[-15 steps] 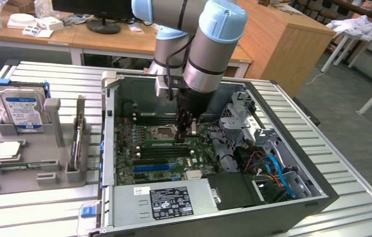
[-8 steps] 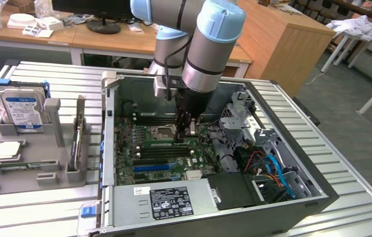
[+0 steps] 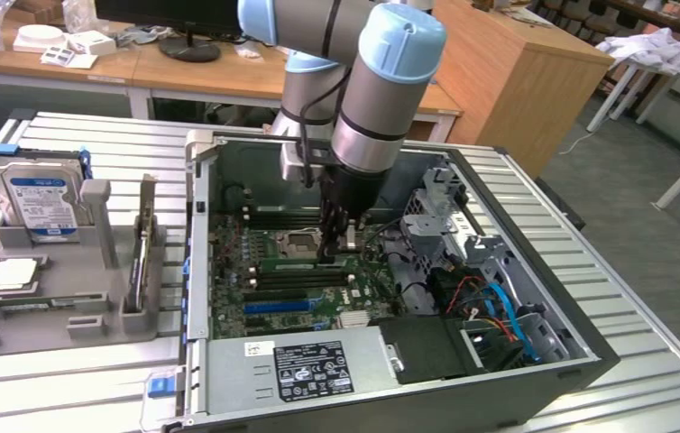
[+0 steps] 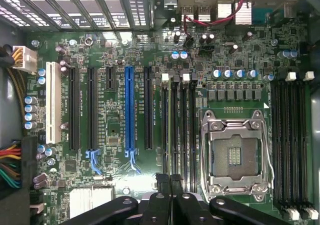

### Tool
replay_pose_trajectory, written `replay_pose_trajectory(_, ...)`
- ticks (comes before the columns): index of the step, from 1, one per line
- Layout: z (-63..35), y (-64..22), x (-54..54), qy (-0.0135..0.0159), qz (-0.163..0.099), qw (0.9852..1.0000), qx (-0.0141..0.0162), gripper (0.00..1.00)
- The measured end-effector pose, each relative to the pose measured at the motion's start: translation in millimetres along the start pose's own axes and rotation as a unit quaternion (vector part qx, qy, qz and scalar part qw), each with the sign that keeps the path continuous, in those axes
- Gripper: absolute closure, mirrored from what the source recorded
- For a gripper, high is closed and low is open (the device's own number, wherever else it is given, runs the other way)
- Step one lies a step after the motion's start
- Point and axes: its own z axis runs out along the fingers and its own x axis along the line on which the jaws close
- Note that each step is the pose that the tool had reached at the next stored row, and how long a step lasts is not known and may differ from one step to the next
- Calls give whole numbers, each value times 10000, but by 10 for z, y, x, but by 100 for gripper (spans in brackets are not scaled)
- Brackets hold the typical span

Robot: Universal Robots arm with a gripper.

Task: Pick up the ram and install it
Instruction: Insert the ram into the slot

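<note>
1. The open computer case (image 3: 473,397) lies flat beneath the arm (image 3: 376,99), which reaches straight down into it.
2. The motherboard (image 4: 115,50) spreads out under the gripper (image 3: 343,253). Its empty processor socket (image 4: 235,155) is just to one side of the fingertips.
3. The gripper sits low over one end of the bank of memory slots (image 4: 180,130) beside that socket. Its fingers (image 4: 161,185) are drawn narrow, almost touching, and the ram stick is pinched between them.
4. In the exterior view the ram (image 3: 298,264) looks to be the pale green strip along the slot nearest the socket. It starts between the fingertips and runs away from them. It seems to be held in the gripper over the slot, but I cannot tell whether it has started to go in.
5. My reading is that the step in hand is lowering the stick into its slot. To do that well, the stick should go straight down, square to its slot. Any lean towards the socket risks its exposed contacts, and uneven pressure could rock the far end up.
6. The small white latches (image 4: 165,77) at the end of the slots far from the fingers would show whether the stick is seated. I cannot tell whether they have closed.
</note>
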Motion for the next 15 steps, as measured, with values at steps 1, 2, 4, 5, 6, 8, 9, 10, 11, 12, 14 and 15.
replay_pose_trajectory(1, 6, 0, 0, 0, -1, 10000, 0, 88)
replay_pose_trajectory(2, 11, 0, 0, 1, -1, 10000, 0, 88)
replay_pose_trajectory(4, 21, -1, 1, 1, -2, 10000, 0, 88)
replay_pose_trajectory(5, 26, -1, 1, 1, -3, 10000, 0, 88)
replay_pose_trajectory(6, 32, -1, 1, 1, -3, 10000, 0, 88)
replay_pose_trajectory(8, 44, -1, 1, 1, -4, 10000, 0, 88)
replay_pose_trajectory(9, 50, -2, 1, 1, -5, 10000, 0, 88)
replay_pose_trajectory(10, 54, -2, 1, 1, -5, 10000, 0, 88)
replay_pose_trajectory(11, 59, -2, 1, 1, -6, 10000, 0, 88)
replay_pose_trajectory(12, 63, -2, 2, 1, -6, 10000, 0, 88)
replay_pose_trajectory(14, 70, -2, 2, 1, -7, 10000, 0, 88)
replay_pose_trajectory(15, 73, -3, 2, 1, -8, 10000, 0, 88)
